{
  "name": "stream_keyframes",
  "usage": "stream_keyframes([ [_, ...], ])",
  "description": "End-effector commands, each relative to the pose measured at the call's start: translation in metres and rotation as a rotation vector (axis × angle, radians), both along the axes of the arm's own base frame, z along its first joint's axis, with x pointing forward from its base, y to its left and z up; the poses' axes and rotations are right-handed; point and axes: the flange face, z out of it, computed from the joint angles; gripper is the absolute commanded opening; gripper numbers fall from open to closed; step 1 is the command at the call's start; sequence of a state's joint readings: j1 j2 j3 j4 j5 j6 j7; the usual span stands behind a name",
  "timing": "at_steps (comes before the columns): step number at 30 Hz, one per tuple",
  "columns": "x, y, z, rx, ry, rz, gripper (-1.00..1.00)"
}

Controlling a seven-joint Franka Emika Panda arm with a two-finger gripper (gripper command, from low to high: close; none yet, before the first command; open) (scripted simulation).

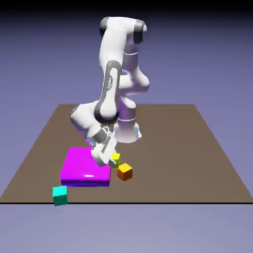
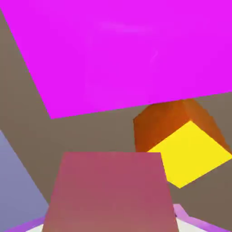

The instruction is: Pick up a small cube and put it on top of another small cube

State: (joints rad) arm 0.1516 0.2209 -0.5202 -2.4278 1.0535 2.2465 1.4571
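The small cube (image 1: 115, 158), bright yellow, sits just beside my gripper (image 1: 105, 159) at the magenta slab's right edge in the exterior view. In the hand view the small cube (image 2: 192, 156) lies right of centre, overlapping the orange cube (image 2: 167, 120) behind it; I cannot tell whether they touch. The orange cube (image 1: 124, 171) rests on the table toward the exterior view's right of the yellow one. A dull pink-red block (image 2: 108, 192) fills the bottom middle of the hand view, large, where my fingertips are, and hides them. My gripper is shut on it.
A flat magenta slab (image 1: 84, 168) lies under and beside the hand and fills the top of the hand view (image 2: 118, 50). A teal cube (image 1: 60, 195) stands at the table's near edge (image 1: 148, 201), at the exterior view's left.
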Motion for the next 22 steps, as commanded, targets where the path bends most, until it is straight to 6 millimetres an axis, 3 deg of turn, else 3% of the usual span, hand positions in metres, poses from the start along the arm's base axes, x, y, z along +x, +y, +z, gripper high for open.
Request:
stream_keyframes([
  [1, 0.008, -0.013, 0.001, -0.001, 0.004, -0.036, -1.00],
  [11, 0.065, -0.149, 0.019, -0.026, 0.020, -0.358, -1.00],
  [13, 0.047, -0.186, 0.013, -0.045, 0.036, -0.461, -1.00],
  [14, 0.047, -0.186, 0.013, -0.045, 0.036, -0.461, -1.00],
  [18, 0.066, -0.167, -0.048, -0.045, 0.036, -0.461, -1.00],
  [19, 0.066, -0.167, -0.048, -0.045, 0.036, -0.461, 1.00],
  [20, 0.066, -0.167, -0.048, -0.045, 0.036, -0.461, 1.00],
  [22, 0.057, -0.178, -0.014, -0.046, 0.035, -0.459, 1.00],
])
